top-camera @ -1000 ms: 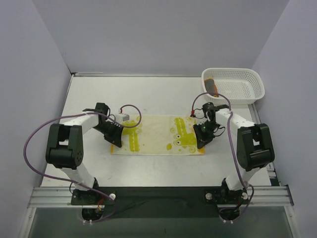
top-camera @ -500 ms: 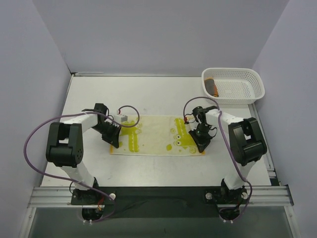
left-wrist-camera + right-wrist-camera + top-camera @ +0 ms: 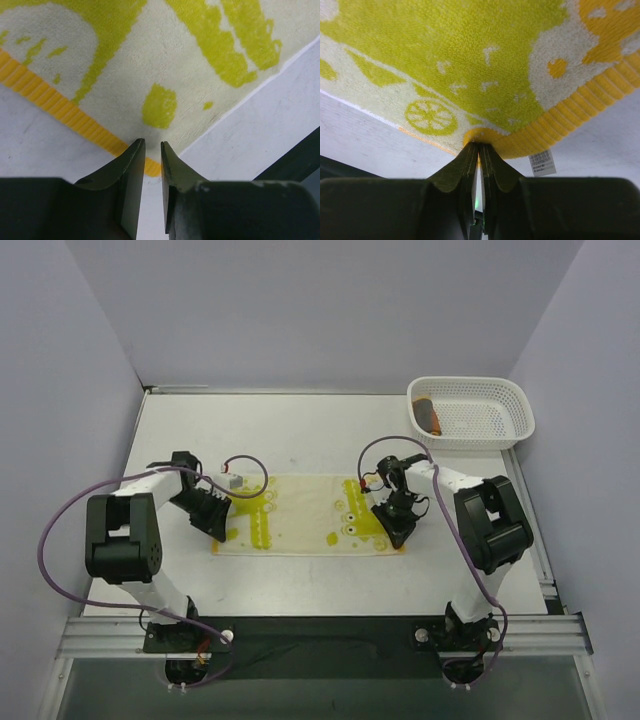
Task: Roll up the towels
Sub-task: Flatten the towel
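Note:
The pale yellow towel with lime-green prints lies flat in the middle of the table. My left gripper is at its near left corner. In the left wrist view the fingers are a little open, close to the orange-banded corner of the towel at my left gripper. My right gripper is at the near right corner. In the right wrist view my right gripper is shut on the orange hem of the towel. The orange towel lies rolled in the basket.
The white mesh basket stands at the back right corner. A white label hangs from the towel's hem beside the right fingers. The dark front rail runs along the near table edge. Purple cables loop above both wrists.
The left gripper has moved a little left, and the yellow towel has slid left with it, still flat.

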Controlling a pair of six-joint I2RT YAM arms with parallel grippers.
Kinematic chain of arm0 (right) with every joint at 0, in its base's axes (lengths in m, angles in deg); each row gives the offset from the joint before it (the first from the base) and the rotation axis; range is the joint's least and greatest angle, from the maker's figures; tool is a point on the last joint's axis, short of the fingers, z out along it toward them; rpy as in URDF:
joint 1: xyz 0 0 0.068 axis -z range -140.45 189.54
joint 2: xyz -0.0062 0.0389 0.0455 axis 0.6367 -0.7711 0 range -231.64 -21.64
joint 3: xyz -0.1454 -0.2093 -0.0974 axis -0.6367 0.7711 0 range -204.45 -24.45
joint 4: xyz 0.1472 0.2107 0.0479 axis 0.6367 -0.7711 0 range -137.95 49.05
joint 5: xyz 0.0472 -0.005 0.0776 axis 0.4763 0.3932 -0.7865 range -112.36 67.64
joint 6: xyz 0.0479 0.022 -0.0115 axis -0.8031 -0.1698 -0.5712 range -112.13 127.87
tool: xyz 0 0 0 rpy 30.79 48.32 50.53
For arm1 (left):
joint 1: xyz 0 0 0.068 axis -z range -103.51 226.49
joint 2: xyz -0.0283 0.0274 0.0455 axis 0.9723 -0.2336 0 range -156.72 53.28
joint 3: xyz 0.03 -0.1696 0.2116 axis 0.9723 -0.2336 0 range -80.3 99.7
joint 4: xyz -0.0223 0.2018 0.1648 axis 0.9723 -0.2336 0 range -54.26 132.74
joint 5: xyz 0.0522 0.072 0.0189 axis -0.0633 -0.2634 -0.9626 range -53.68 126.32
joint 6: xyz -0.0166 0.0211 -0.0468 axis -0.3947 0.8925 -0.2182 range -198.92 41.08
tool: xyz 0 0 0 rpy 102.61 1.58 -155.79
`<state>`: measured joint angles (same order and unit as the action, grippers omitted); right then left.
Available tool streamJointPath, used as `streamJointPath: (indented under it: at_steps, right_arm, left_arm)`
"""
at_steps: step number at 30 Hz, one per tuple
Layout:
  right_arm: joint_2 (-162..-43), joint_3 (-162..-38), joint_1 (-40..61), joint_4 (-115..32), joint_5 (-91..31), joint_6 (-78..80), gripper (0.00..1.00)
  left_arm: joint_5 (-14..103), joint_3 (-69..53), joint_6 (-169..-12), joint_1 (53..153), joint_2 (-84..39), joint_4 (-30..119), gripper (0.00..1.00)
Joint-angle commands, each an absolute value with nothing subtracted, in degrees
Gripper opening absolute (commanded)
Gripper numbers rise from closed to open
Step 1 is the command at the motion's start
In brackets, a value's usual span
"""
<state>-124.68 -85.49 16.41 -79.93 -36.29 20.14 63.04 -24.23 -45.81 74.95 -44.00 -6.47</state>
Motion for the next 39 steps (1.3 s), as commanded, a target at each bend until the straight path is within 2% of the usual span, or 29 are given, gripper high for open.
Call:
streamJointPath:
  at_steps: [1,8,19,29,39]
  right_arm:
    - [-124.7,-86.3,16.2,-81.7,-37.6,20.1,0.09]
    - [-124.9,-86.9,16.2,-82.1,-38.1,19.6,0.09]
    - [-126.8,-86.8,16.3,-82.1,-38.3,19.3,0.09]
    - [-126.5,-87.1,16.3,-82.3,-38.0,18.9,0.09]
    - [-126.6,-86.9,16.8,-82.4,-37.8,18.9,0.09]
  left_arm:
    - [61.7,-23.7,-40.7,74.6,-39.5,-9.5,0.3]
    - [59.0,-25.4,-39.1,74.8,-39.4,-12.1,0.25]
    - [62.8,-25.5,-41.5,75.3,-42.3,-11.0,0.19]
    - [64.3,-24.1,-44.1,79.6,-38.4,-14.2,0.18]
    - [57.8,-27.5,-43.7,78.4,-43.2,-10.8,0.15]
